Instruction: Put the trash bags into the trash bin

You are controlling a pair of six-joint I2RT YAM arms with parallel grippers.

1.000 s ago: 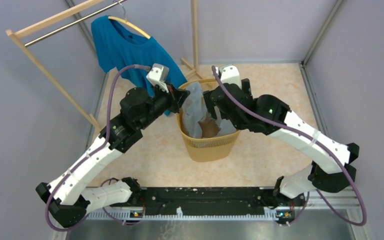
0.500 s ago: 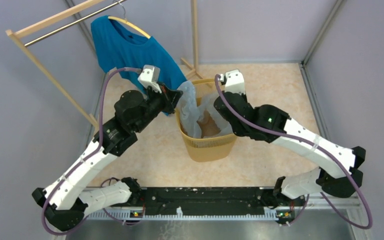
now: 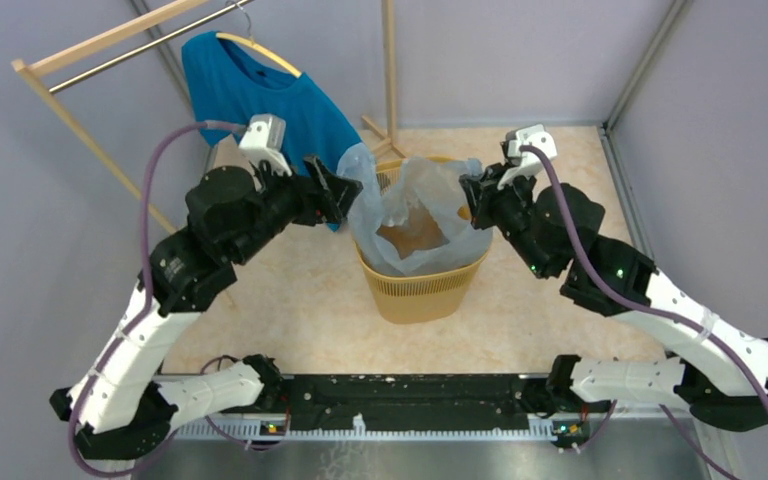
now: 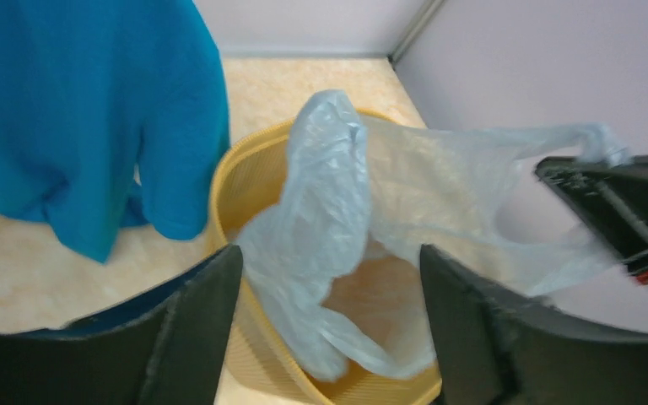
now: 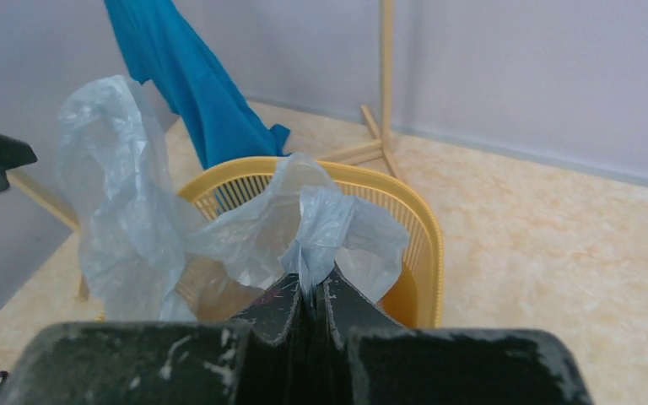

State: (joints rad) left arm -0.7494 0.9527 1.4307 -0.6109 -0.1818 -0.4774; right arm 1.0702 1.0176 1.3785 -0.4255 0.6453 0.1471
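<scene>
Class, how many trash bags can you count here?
1: the trash bag hangs partly inside the trash bin, pinched by the right pincer; others may hide inside.

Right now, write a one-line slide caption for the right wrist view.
Right end effector pinches the translucent trash bag, which drapes into the yellow trash bin; teal shirt behind.

Teal-blue T-shirt (image 3: 250, 90) on a pale wooden hanger (image 3: 265, 55), hung from the metal rod (image 3: 150, 47) of a wooden clothes rack (image 3: 100, 38), far left. Shirt hem drapes low, sleeve hanging loose. Rack's upright post (image 3: 390, 60) at back centre, foot braces on the table (image 3: 300, 310). Table beige, marbled. Grey-lilac walls (image 3: 520, 50) on three sides. Black rail (image 3: 410, 400) along the near edge.
</scene>
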